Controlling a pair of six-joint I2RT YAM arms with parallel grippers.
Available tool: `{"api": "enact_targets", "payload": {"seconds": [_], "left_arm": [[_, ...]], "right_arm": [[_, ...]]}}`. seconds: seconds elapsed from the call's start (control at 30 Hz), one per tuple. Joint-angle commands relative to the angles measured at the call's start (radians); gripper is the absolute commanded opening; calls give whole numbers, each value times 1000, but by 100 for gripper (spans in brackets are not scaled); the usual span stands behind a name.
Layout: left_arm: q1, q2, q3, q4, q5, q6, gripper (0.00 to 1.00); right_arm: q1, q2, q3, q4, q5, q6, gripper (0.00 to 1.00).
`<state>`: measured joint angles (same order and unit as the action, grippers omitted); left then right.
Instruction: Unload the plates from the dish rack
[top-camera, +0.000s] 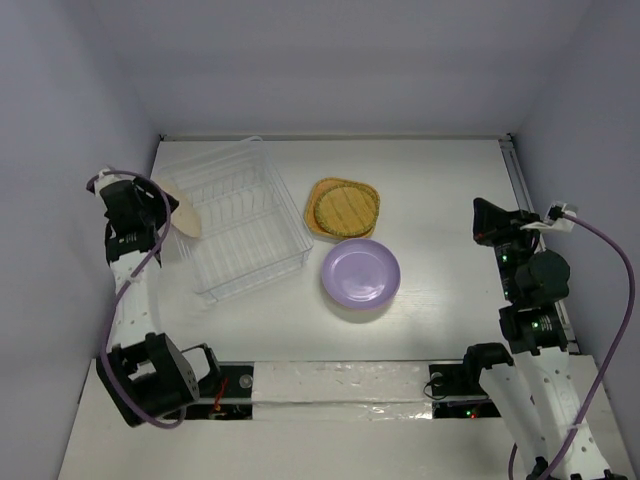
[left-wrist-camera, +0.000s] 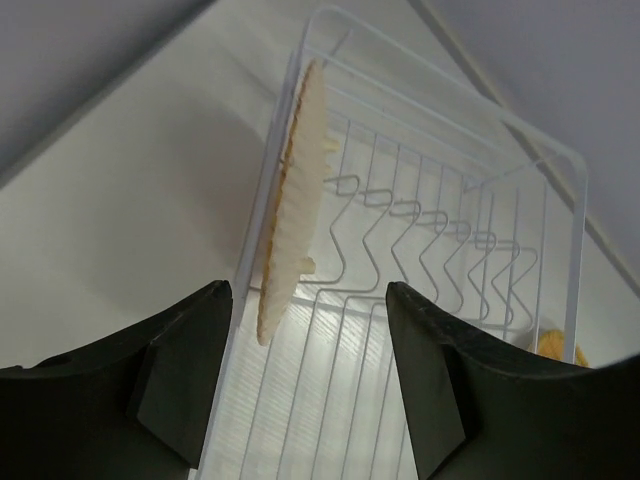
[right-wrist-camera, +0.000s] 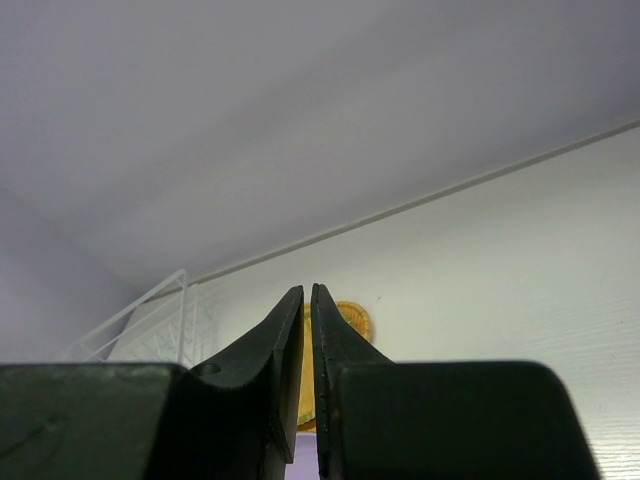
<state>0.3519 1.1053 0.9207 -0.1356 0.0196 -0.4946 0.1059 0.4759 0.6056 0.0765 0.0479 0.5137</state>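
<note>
The clear dish rack (top-camera: 240, 225) stands at the back left. A cream plate (top-camera: 180, 208) stands on edge at its left end. My left gripper (top-camera: 158, 203) is open just left of that plate. In the left wrist view the cream plate (left-wrist-camera: 293, 195) shows edge-on ahead of the open gripper (left-wrist-camera: 308, 335), nearer the left finger (left-wrist-camera: 185, 360), with the jaws not touching it. A purple plate (top-camera: 360, 273) lies flat on the table. A round orange plate lies on the orange rounded-square plate (top-camera: 343, 208). My right gripper (top-camera: 487, 222) is shut and empty. No pink plate shows.
White walls enclose the table on three sides. The rack (left-wrist-camera: 450, 250) holds only wire slots apart from the cream plate. The right wrist view shows the shut gripper (right-wrist-camera: 307, 292), the orange plates (right-wrist-camera: 352, 320) beyond it and a rack corner (right-wrist-camera: 150, 325).
</note>
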Motion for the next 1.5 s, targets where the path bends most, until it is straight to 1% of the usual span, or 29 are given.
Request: {"api": "enact_targets", "payload": {"seconds": [0.0,0.1,0.23,0.3,0.37,0.5,0.53,0.6,0.63,0.67,0.73,0.9,0.93,1.03,1.07,1.13,1.23,1.47], "left_arm": [[19,13,-5,111,155,11,60],[29,59,21,99,175,13,60],[39,108,38,93,154,11,58],[50,125,46,94,164,7,57],[50,149,49,99,174,1,54],[50,172,44,126,168,-9,51],[50,185,49,128,171,-9,48],[50,194,52,146,181,-10,45],[50,205,52,157,186,-10,33],[50,206,55,160,184,-12,25],[50,212,56,171,187,-15,16],[50,217,53,175,171,-6,19],[50,214,52,180,169,-4,13],[50,205,43,209,189,-13,2],[50,199,41,220,198,-27,0],[50,177,33,257,232,-41,0],[50,154,41,269,262,-61,0],[30,94,53,304,299,-96,0]], "right_arm": [[5,6,6,54,-23,2,13],[5,10,8,55,-26,2,13],[5,10,10,51,-25,0,13],[5,6,11,48,-23,0,14],[5,1,11,48,-22,-1,13],[5,1,11,45,-23,-1,14],[5,1,11,45,-25,-1,14],[5,1,11,46,-25,-1,14],[5,3,11,46,-25,-1,14],[5,3,11,48,-26,-1,14],[5,3,11,46,-26,-1,14],[5,3,13,48,-26,-1,14],[5,4,11,48,-28,-1,14],[5,6,11,51,-28,-1,14],[5,6,10,49,-28,-1,14],[5,7,11,51,-29,-1,14],[5,10,11,54,-33,-1,14],[5,23,8,59,-37,-1,14]]}}
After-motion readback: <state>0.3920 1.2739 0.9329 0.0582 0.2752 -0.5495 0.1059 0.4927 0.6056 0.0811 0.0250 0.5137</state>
